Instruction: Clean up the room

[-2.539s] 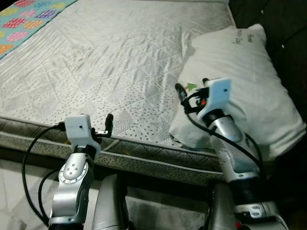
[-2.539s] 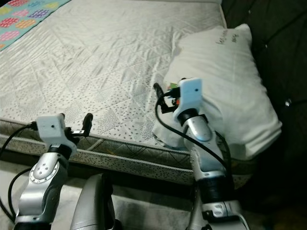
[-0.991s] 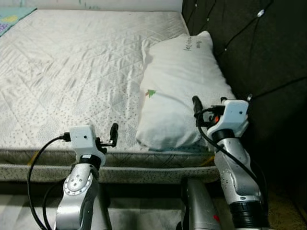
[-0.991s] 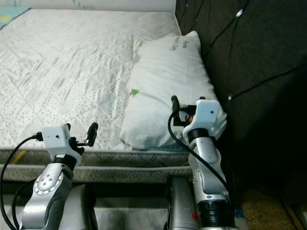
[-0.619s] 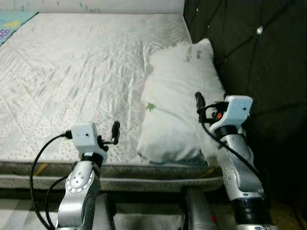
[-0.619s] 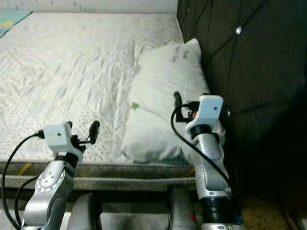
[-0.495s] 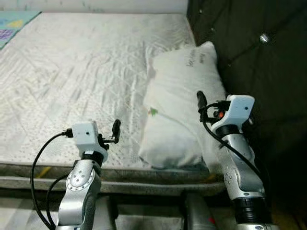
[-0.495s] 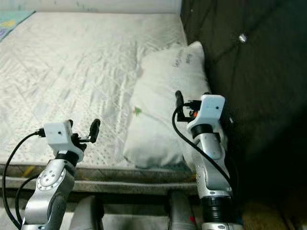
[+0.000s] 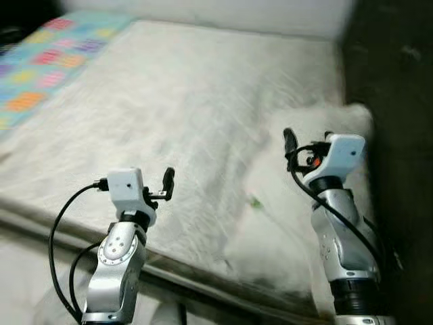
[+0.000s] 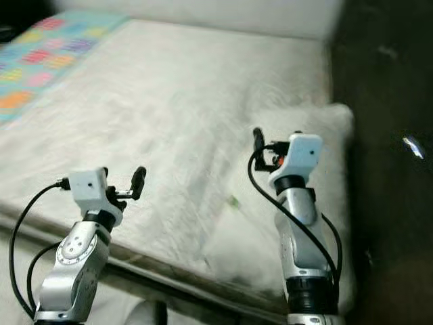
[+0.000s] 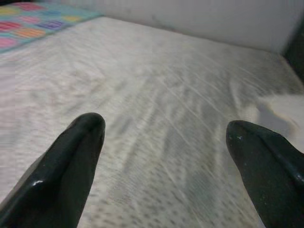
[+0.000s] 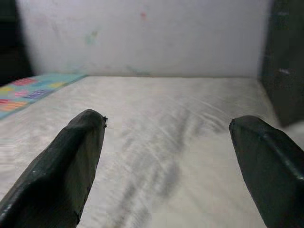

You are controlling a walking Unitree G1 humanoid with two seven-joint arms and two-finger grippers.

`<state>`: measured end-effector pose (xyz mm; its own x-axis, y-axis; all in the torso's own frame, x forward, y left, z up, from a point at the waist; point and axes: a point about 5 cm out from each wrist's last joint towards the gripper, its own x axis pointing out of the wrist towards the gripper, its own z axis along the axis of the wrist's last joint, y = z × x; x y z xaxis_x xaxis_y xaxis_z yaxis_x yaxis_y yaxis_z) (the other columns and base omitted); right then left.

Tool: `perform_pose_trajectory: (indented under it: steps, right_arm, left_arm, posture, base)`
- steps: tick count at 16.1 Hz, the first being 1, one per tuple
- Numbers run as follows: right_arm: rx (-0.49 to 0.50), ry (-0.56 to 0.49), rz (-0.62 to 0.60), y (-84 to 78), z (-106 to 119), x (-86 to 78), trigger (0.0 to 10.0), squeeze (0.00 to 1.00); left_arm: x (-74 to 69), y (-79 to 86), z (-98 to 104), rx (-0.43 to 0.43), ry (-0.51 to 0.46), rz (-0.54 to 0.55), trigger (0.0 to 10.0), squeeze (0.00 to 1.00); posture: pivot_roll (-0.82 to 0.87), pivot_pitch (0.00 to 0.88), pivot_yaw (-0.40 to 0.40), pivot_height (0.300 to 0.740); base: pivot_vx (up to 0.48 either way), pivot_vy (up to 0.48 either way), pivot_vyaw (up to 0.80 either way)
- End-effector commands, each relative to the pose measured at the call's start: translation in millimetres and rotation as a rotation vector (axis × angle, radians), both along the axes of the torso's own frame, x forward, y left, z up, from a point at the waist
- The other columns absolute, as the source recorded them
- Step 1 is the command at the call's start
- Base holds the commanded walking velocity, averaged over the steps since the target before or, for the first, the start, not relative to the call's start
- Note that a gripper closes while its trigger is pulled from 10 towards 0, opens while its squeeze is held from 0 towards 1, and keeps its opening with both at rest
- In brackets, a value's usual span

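Bare quilted white mattress (image 9: 169, 101), white pillow (image 9: 298, 223) near right, left gripper (image 11: 164, 142) and right gripper (image 12: 168, 142) raised, fingers spread, empty

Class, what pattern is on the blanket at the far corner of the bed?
Bright coloured patches on a turquoise ground on the blanket, clearest in the left eye view.

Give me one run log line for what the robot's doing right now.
scene: bare mattress, white pillow by dark headboard | left gripper: open, empty | right gripper: open, above pillow | view blurred
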<state>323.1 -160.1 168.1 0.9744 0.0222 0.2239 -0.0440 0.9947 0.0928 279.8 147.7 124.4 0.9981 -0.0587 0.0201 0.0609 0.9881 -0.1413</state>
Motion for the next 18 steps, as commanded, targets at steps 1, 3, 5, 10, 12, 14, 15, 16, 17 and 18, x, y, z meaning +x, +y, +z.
perform_pose_trajectory:
  steps: [1,3,5,10,12,14,15,16,17,18]
  right_arm:
    - [0.001,0.007,0.003,1.9,-1.0,0.5,10.0,0.0]
    - [0.001,0.011,0.001,1.9,-2.2,1.3,10.0,0.0]
    - [-0.01,0.02,-0.01,0.1,-4.3,2.1,10.0,0.0]
    - [-0.022,0.04,-0.039,-5.8,-10.4,2.0,10.0,0.0]
    - [-0.011,0.04,-0.04,-5.7,-10.7,2.2,10.0,0.0]
    - [-0.006,0.043,-0.033,-4.8,-10.0,4.0,10.0,0.0]
    - [-0.034,0.034,-0.045,-5.1,-8.2,4.8,10.0,0.0]
    - [-0.027,0.049,-0.039,-4.0,-9.1,5.8,10.0,0.0]
    - [-0.014,0.053,-0.033,-2.9,-9.5,6.1,10.0,0.0]
    - [-0.033,0.04,-0.023,-2.0,-8.1,5.1,10.0,0.0]
  left_arm:
    - [-1.5,3.6,-0.8,0.015,-0.001,0.004,10.0,0.0]
    - [-1.1,3.0,-0.7,0.009,0.004,0.004,10.0,0.0]
    - [-1.9,2.3,-1.1,0.006,0.006,-0.002,10.0,0.0]
    - [-0.7,0.5,-1.2,-0.001,0.007,-0.022,10.0,0.0]
    - [-1.2,0.5,-0.9,0.0,0.005,-0.029,10.0,0.0]
    - [-0.8,-0.2,-1.3,-0.007,0.008,-0.032,10.0,0.0]
    - [-0.9,-0.7,-1.3,-0.005,0.008,-0.033,10.0,0.0]
    - [-0.9,-1.0,-1.4,-0.005,0.008,-0.033,10.0,0.0]
    - [-1.2,-1.3,-1.7,-0.005,0.01,-0.033,10.0,0.0]
    - [-2.1,-1.7,-2.7,-0.006,0.014,-0.035,10.0,0.0]
  posture:
    - [0.03,0.076,0.023,0.74]
    - [0.04,0.075,0.022,0.74]
    - [0.04,0.074,0.022,0.74]
    - [0.04,0.065,0.027,0.74]
    - [0.04,0.065,0.027,0.74]
    - [0.04,0.061,0.022,0.74]
    - [0.04,0.061,0.02,0.74]
    - [0.04,0.061,0.02,0.74]
    - [0.04,0.063,0.021,0.74]
    - [0.04,0.063,0.021,0.74]
  base:
    - [0.0,0.0,0.0]
    - [0.0,0.0,0.0]
    - [0.0,0.0,0.0]
    - [0.0,0.0,0.0]
    - [0.0,0.0,0.0]
    - [0.0,0.0,0.0]
    - [0.0,0.0,0.0]
    - [0.0,0.0,0.0]
    - [0.0,0.0,0.0]
    - [0.0,0.0,0.0]
